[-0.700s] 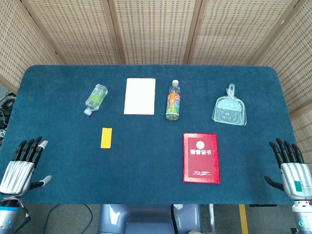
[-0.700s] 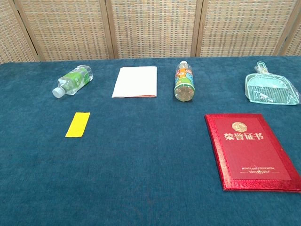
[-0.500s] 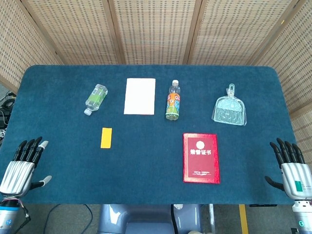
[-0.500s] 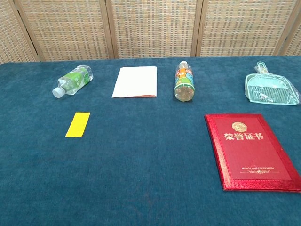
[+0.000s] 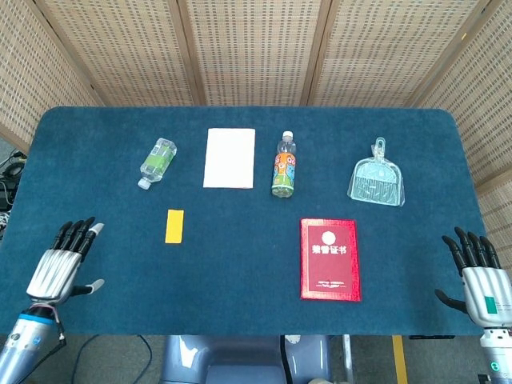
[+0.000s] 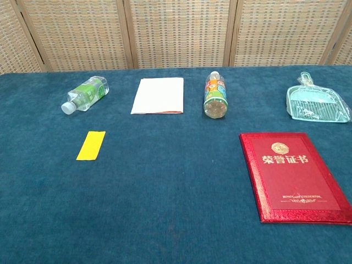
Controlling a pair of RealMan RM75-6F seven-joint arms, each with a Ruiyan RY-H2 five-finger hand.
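The yellow card [image 5: 174, 226] lies flat on the blue table [image 5: 240, 256], left of centre and toward the near edge, laid apart from its neighbours so fingers can likely get at it; the left hand [image 5: 64, 260] is nearest, near the front left corner, fingers spread, holding nothing; the red certificate [image 5: 330, 258] lies right of centre; the right hand [image 5: 480, 276] hangs past the front right corner, also spread and empty.

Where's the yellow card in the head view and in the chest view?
Head view: yellow card left of centre, nearest the left hand.
Chest view: yellow card at left, mid-height.
Shared landmark: the green-label bottle lies just beyond it.
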